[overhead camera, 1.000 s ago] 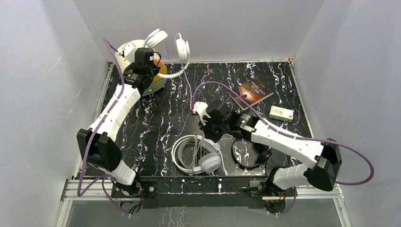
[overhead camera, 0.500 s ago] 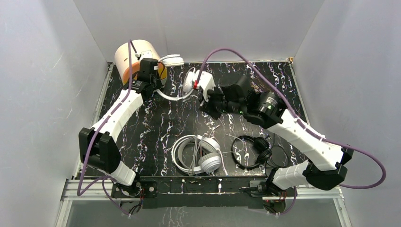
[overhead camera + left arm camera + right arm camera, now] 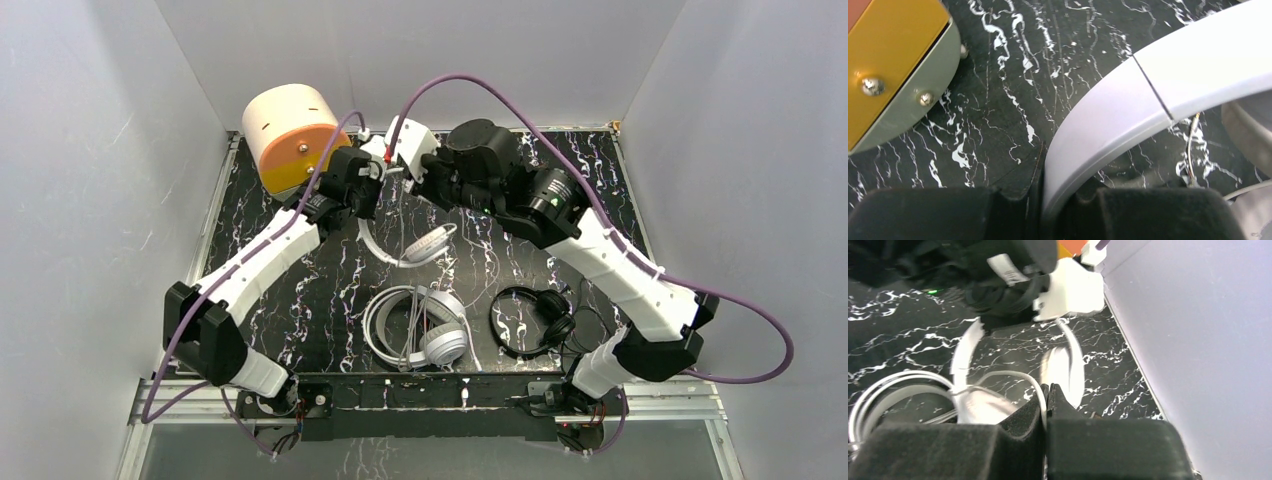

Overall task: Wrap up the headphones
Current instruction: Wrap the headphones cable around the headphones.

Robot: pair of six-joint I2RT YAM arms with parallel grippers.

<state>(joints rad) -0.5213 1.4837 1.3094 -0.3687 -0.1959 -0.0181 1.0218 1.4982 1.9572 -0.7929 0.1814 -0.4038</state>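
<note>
My left gripper [image 3: 357, 190] is shut on the white headband [image 3: 1148, 95] of the slimmer white headphones [image 3: 415, 250], which hang down from it over the black marbled table [image 3: 300, 270]. My right gripper [image 3: 400, 172] is close beside the left one at the back, and its jaws [image 3: 1046, 396] are shut on this pair's thin white cord [image 3: 998, 376]. An ear cup [image 3: 1063, 367] shows blurred past the fingers. The big white over-ear headphones [image 3: 420, 325] lie at the front middle with their cord coiled around them. The small black headphones [image 3: 535, 320] lie to their right.
An orange-faced cream cylinder [image 3: 290, 135] lies in the back left corner, also close by in the left wrist view [image 3: 893, 75]. White walls [image 3: 100, 150] enclose the table on three sides. The right arm [image 3: 600, 250] stretches across the right half of the table.
The left gripper has carried the slim white headphones from by the cylinder rightward toward the middle. The right arm has swung to the back and now meets it, pinching the cord.
</note>
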